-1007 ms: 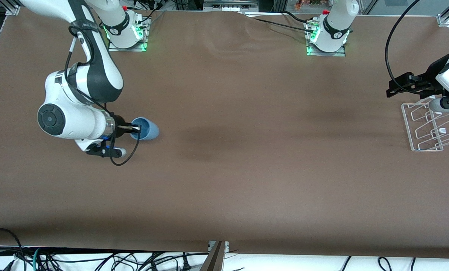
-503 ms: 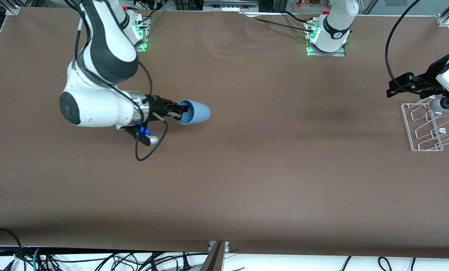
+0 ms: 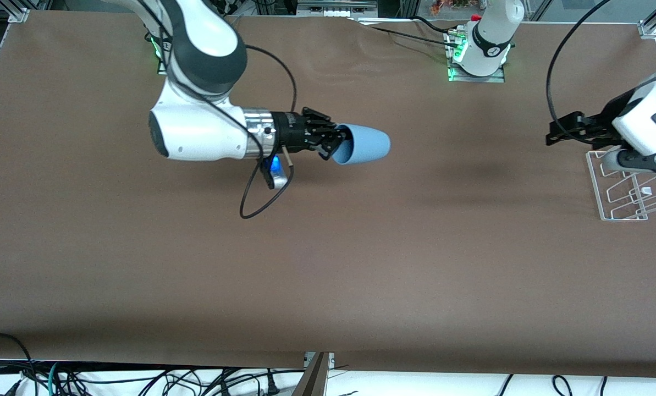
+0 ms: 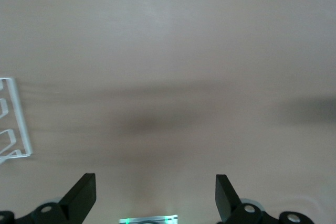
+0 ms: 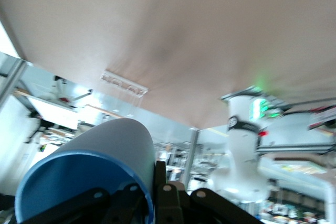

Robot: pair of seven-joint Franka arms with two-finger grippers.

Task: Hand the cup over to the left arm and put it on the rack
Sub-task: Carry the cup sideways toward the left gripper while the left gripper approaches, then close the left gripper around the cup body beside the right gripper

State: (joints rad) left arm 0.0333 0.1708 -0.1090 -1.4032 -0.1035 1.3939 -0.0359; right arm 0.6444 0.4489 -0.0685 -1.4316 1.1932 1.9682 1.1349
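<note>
A plain brown matte table [image 3: 328, 264] is filling most of the front view, with black cables trailing along the bottom edge of the frame and metal framing showing at the upper corners. Two arm bases with green lights are standing along the top edge.

The small light-blue plastic tumbler [image 3: 363, 144] is sitting in the upper middle of the front view, up in the air over the bare table. Its long axis is lying about level, the open mouth facing the silver wrist and the closed base pointing toward the white wire drying rack [image 3: 619, 187] at the right edge of the frame. The right arm's long black knuckled gripper [image 3: 330, 146] is pinching the tumbler's rim, one finger inside the mouth and one outside.

The left arm's short black gripper [image 3: 558, 132] is hovering at the upper right of the front view, just beside the rack, and its fingers are standing wide apart with nothing between them.

The left wrist view is showing that spread clearly, both fingertips [image 4: 84, 195] low in the frame over bare table, with a corner of the rack [image 4: 13, 124] at its left edge. The right wrist view is showing the tumbler's darker blue inside [image 5: 79, 182], at its lower left
</note>
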